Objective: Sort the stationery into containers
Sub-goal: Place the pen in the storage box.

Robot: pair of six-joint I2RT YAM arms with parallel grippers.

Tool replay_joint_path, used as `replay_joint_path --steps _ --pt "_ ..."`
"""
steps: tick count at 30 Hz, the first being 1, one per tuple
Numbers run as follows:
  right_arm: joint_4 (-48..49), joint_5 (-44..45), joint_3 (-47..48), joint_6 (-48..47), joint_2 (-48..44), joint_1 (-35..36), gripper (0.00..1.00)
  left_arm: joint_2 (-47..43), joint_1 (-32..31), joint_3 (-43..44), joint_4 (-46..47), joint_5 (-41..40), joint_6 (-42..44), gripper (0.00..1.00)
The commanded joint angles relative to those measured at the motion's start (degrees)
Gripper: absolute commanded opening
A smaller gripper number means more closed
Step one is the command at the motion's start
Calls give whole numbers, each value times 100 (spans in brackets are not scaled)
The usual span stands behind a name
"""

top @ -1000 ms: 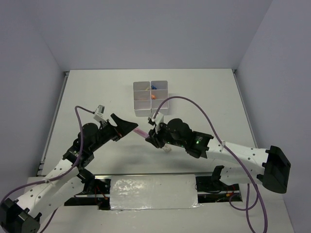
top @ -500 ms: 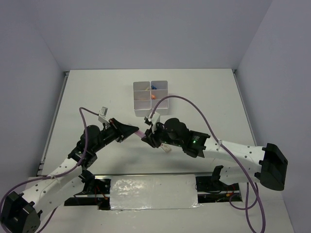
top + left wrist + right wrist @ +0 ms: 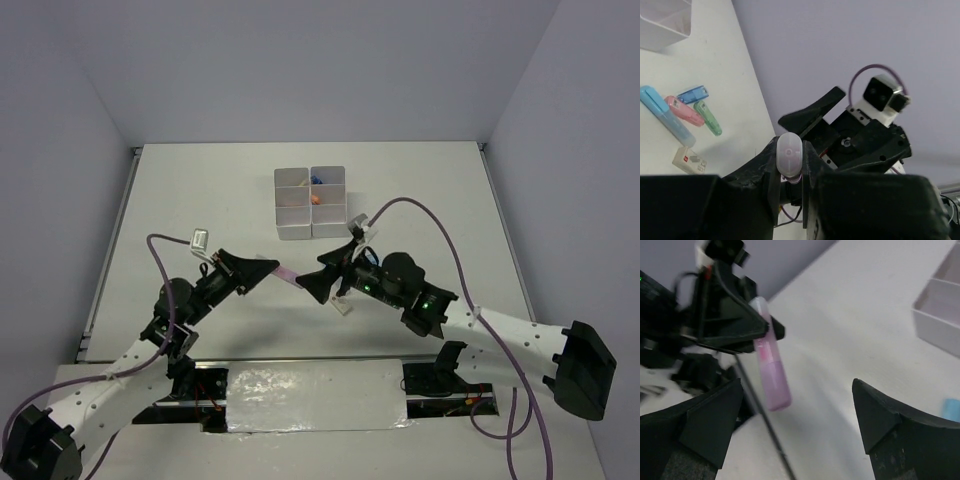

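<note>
A pink marker hangs above the table between the two arms, and my left gripper is shut on one end of it. In the left wrist view its rounded end sits pinched between the jaws. My right gripper stands open just right of the marker's free end, not touching it; in the right wrist view the pink marker points down ahead of the wide-apart fingers. The white containers stand at the back centre, with orange and blue pieces inside.
Loose stationery lies on the table beyond the marker: a long blue marker, a pink one, a small blue piece, a green one and a white eraser. The right arm covers most of them from above.
My left gripper closed on the pink marker that the right gripper was holding. The right gripper has now opened and risen a little.
</note>
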Motion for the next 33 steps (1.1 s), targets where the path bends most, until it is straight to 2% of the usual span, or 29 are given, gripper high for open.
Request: replay_joint_path --steps 1,2,3,9,14,18,22,25,26,31,33 --pt "1876 -368 -745 1803 -187 15 97 -326 -8 -282 1332 -319 -368 0" --pt "2715 -448 -888 2008 -126 15 97 -406 -17 -353 1542 -381 -403 0" --pt "3045 -683 -977 2184 -38 24 96 -476 -17 -406 1675 -486 -430 0" --pt "4155 -1055 -828 2818 639 138 92 -767 -35 -687 2466 -522 -457 0" --pt "4411 -1134 -573 2968 999 217 87 -785 -44 -740 2388 -461 -457 0" --pt "4332 -1099 -415 2959 1149 226 70 -653 -44 -854 2625 -426 -536 0" --pt "4305 -1213 -204 2986 1316 235 59 -626 -35 -916 2713 -408 -536 0" --pt "4306 -1222 -134 3003 1421 252 46 -626 -44 -933 2766 -417 -518 0" --pt "4271 -1265 -108 3003 1439 252 39 -644 -44 -933 2757 -426 -527 0" --pt "4288 -1397 51 3126 1685 287 40 -776 -44 -899 2591 -549 -413 0" --pt "4340 -1363 25 3109 1694 279 33 -767 -44 -811 2441 -505 -299 0"
